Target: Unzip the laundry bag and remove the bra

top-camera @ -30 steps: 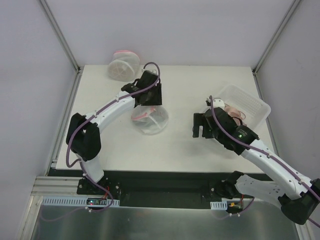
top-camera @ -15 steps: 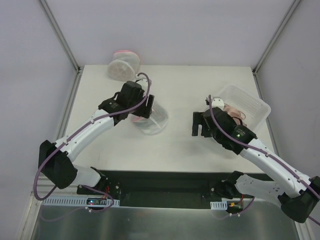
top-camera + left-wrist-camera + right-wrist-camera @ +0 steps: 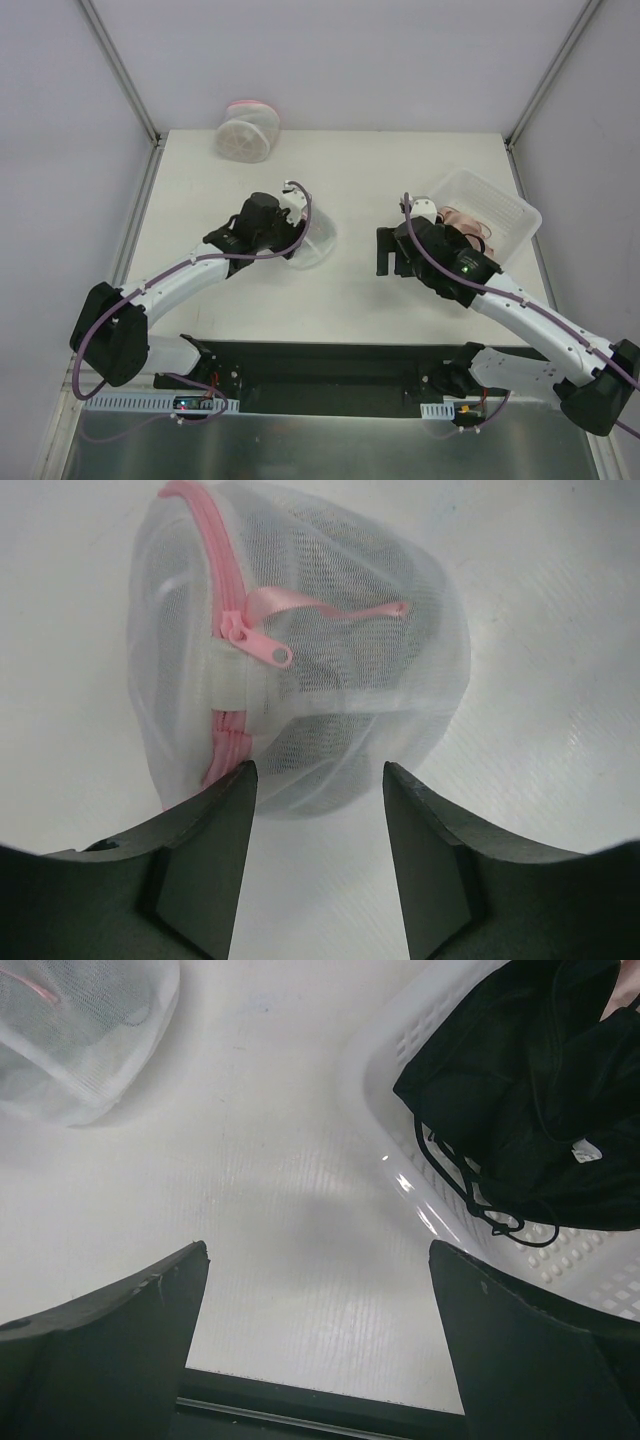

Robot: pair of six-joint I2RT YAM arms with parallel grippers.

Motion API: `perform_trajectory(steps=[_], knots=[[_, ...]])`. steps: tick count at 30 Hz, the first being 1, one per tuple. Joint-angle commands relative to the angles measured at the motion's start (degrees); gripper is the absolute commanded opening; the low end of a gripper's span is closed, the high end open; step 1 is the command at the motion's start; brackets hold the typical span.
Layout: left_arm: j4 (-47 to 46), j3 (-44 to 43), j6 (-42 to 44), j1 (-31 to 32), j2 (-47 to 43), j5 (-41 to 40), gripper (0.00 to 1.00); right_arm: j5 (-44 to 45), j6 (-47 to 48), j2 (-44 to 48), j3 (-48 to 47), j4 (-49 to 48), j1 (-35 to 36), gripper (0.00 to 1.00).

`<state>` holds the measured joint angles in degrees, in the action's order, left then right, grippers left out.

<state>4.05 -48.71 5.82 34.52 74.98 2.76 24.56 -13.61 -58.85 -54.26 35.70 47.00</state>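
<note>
The laundry bag (image 3: 330, 630) is a small white mesh dome with a pink zipper rim, lying on the table (image 3: 340, 290). Its pink slider and pull tab (image 3: 258, 646) sit on the side facing my left gripper, with a pink ribbon loop beside them. My left gripper (image 3: 315, 780) is open and empty, its fingertips just short of the bag's near edge. From above, the bag (image 3: 318, 236) lies right of my left gripper (image 3: 292, 240). No bra can be made out through the mesh. My right gripper (image 3: 315, 1270) is open and empty over bare table, right of the bag (image 3: 80, 1030).
A white plastic basket (image 3: 500, 205) at the right holds a black garment (image 3: 530, 1090) and a pinkish one (image 3: 465, 215). A firmer drum-shaped mesh bag (image 3: 245, 135) stands at the table's back left edge. The table's near edge (image 3: 300, 1410) is closer to me than my right gripper.
My left arm has swung its gripper from the far side of the bag round to the bag's left side and lowered it. My right gripper has shifted slightly left.
</note>
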Motion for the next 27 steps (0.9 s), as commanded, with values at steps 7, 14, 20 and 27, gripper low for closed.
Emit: perform_trajectory(steps=[7,14,20,27], knots=[[-8.54,-0.07,3.40,-2.00,-1.32,3.12,0.54,2.78,-1.42,1.02,-1.29,0.51,0.90,0.96],[-5.82,1.60,5.60,-4.90,-7.99,13.22,0.40,2.69,-1.51,0.23,-1.55,0.25,1.07,0.96],[-6.16,1.52,4.90,-6.13,-8.72,12.00,0.55,2.51,-1.42,-1.35,-2.43,-0.02,1.60,0.96],[-8.00,0.98,5.25,-7.80,-0.54,7.88,0.65,2.60,-1.42,-2.32,-3.22,0.07,2.48,0.96]])
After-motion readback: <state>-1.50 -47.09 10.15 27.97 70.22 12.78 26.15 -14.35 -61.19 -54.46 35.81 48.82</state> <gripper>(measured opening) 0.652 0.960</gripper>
